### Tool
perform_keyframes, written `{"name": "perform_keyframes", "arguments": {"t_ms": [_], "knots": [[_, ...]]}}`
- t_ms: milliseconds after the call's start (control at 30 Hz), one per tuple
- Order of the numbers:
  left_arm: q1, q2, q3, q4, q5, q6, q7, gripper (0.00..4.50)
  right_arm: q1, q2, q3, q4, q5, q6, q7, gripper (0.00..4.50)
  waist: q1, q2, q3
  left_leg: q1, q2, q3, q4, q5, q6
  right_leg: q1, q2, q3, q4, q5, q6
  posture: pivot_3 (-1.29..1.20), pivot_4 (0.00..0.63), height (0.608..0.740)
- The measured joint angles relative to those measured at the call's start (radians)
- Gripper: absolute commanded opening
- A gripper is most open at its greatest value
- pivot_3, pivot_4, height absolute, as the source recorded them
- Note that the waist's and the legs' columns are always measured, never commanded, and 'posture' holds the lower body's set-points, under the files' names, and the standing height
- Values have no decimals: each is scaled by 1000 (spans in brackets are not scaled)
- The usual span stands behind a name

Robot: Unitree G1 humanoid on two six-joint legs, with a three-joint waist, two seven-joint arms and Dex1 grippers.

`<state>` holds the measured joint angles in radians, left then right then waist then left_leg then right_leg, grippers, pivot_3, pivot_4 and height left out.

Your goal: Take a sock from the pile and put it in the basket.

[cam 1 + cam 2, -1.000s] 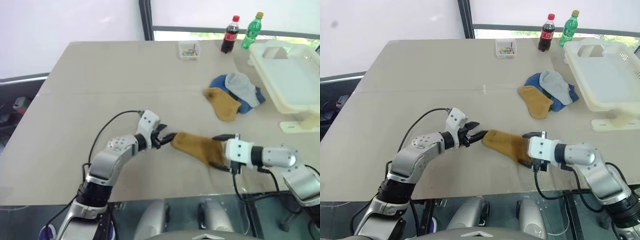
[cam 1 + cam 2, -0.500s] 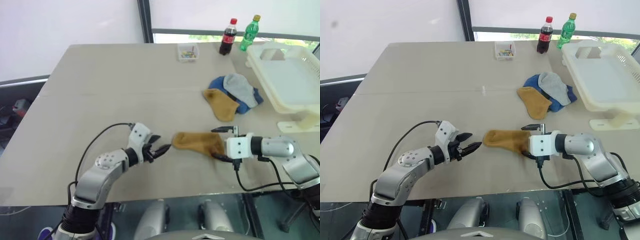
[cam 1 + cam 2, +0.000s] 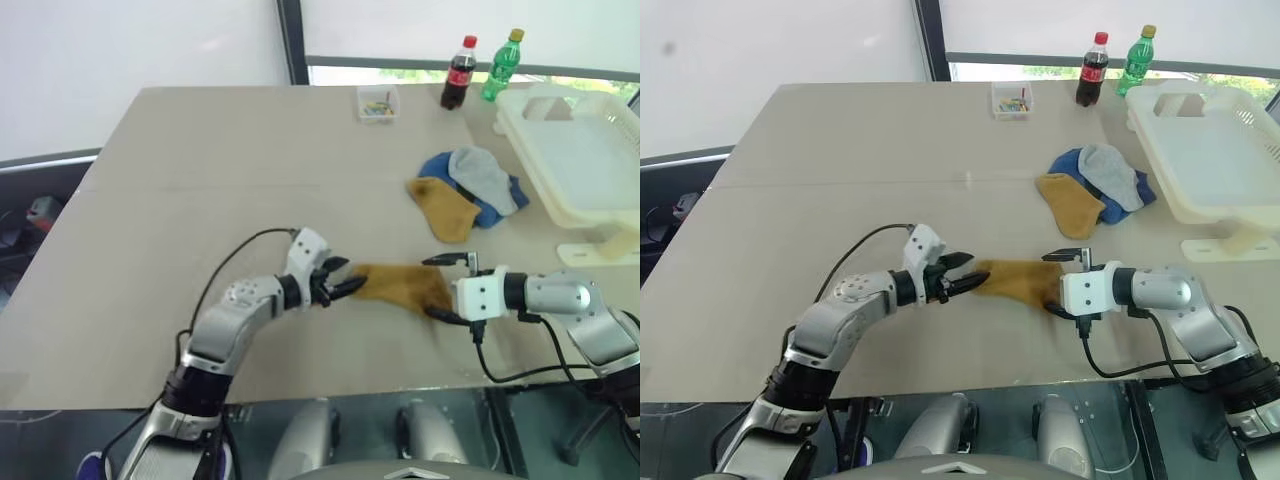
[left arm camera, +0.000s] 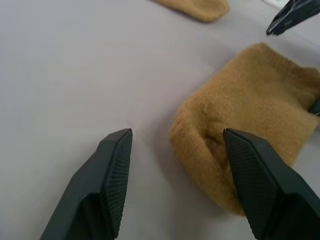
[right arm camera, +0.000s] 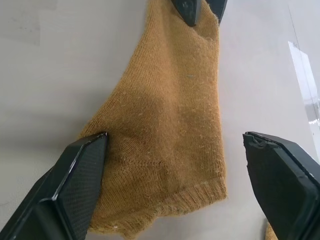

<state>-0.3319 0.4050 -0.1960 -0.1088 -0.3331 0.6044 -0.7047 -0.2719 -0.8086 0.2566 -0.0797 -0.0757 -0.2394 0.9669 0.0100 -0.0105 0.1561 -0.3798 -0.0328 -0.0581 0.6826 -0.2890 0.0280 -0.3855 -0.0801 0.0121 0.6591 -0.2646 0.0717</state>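
Observation:
A mustard-yellow sock [image 3: 400, 284] lies flat on the table between my two grippers, apart from the pile [image 3: 470, 195] of blue, grey and mustard socks further back. My left gripper [image 3: 342, 285] is open at the sock's toe end; in the left wrist view one finger [image 4: 252, 175] rests over the toe and the other [image 4: 107, 175] stands on bare table. At the cuff end my right gripper [image 5: 175, 135] is wide open and straddles the sock [image 5: 170, 115], not closed on it. The cream basket [image 3: 585, 160] stands at the far right.
A small clear box [image 3: 378, 101], a cola bottle [image 3: 458, 72] and a green bottle [image 3: 502, 64] stand at the table's far edge. A white stand piece [image 3: 600, 250] lies in front of the basket. The table's front edge runs just below both arms.
My left gripper drew back from the sock half a second ago and has come back to its toe. The sock has turned from slanting to nearly level. The right gripper has rolled at the cuff.

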Motion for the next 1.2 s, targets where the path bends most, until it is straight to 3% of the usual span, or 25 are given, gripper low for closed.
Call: {"name": "perform_keyframes", "arguments": {"t_ms": [300, 567, 733, 867, 1033, 1167, 1200], "knots": [[72, 56, 16, -88, -9, 23, -31, 3111, 32, 1, -11, -33, 4, 35, -34, 4465, -6, 1, 0, 0, 0, 0, -1, 0, 0, 0, -1, 2, -1, 0, 0, 0, 150, 740], [121, 20, 75, -157, -85, 108, 10, 3111, 49, 6, -38, -39, 48, 73, -31, 4465, 1, 1, 1, -2, 0, -1, -1, -1, 1, -1, -1, 3, -1, 0, 0, 0, 150, 740], [111, 2, 159, -201, -148, 95, 16, 3111, 53, 43, -134, -156, 209, 354, -56, 4465, 1, 1, 1, -8, 1, -1, -1, 0, 0, -8, -5, 3, 0, 0, 0, 0, 150, 740], [103, 11, 180, -209, -151, 18, -12, 3111, 13, 105, -204, -243, 281, 638, -176, 4465, 2, 1, 1, -11, 0, -2, -1, 0, 0, -11, -6, 2, 0, 0, 0, 0, 150, 740], [82, 29, 191, -207, -172, -12, -45, 4457, -65, 168, -200, -175, 219, 810, -337, 4500, 3, 1, 1, -14, -2, -2, 0, 0, 0, -13, -3, 1, 0, 0, 0, 0, 150, 740], [57, 31, 196, -192, -164, -37, -35, 4457, -129, 208, -179, -53, 151, 826, -417, 4500, 1, 1, 1, -15, -3, 0, 0, 0, 0, -16, -2, 0, 0, 0, 0, 0, 150, 740], [53, 31, 196, -187, -161, -44, -30, 4500, -149, 218, -166, -13, 132, 820, -431, 3967, 0, 1, 1, -16, -3, 0, 0, 0, 0, -17, -2, 0, 1, 0, 0, 0, 150, 740]]}}
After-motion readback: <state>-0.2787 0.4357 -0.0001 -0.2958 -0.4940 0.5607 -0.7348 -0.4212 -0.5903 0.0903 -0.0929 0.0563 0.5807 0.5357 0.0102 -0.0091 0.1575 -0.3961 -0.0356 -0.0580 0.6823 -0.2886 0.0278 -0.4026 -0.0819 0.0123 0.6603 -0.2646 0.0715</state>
